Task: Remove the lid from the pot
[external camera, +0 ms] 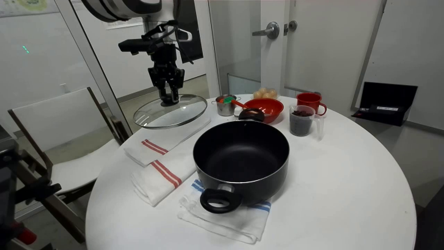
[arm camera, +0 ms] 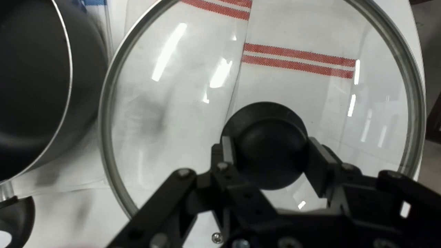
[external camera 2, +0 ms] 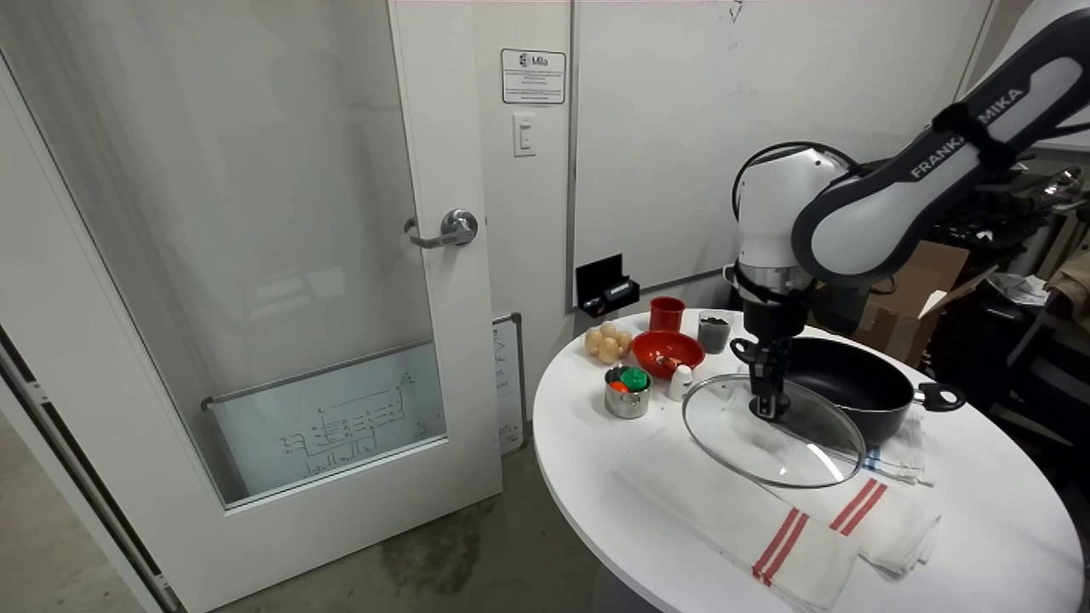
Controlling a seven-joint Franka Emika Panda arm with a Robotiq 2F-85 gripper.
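Glass makes up nearly all of this lid (external camera: 170, 113), a shallow dome edged with a metal rim, so I'd expect it to be stiff, fairly weighty for something so thin, and slick wherever it is bare. A knock against something hard could chip or crack it. The rim might be tougher, but pinching there would leave the whole disc hanging off one side. The black knob (arm camera: 272, 151) in the middle is the sensible hold; being round and smooth-looking, it may let the lid swivel or tip.

That is just where the pincer (external camera: 169, 97) has it. Its jaws stand about as far apart as the knob is wide, with the fingers (arm camera: 317, 168) to either side, seemingly pressed against it. The lid spreads out below the fingertips, leaning a little by the look of it, and appears to hang over the red-striped towels (external camera: 156, 182) on the counter (external camera: 340, 194). It is off the pot (external camera: 242, 166), whose uncovered mouth is near it. A fair amount of air lies beneath the lid, so I'd want any lowering done gently.
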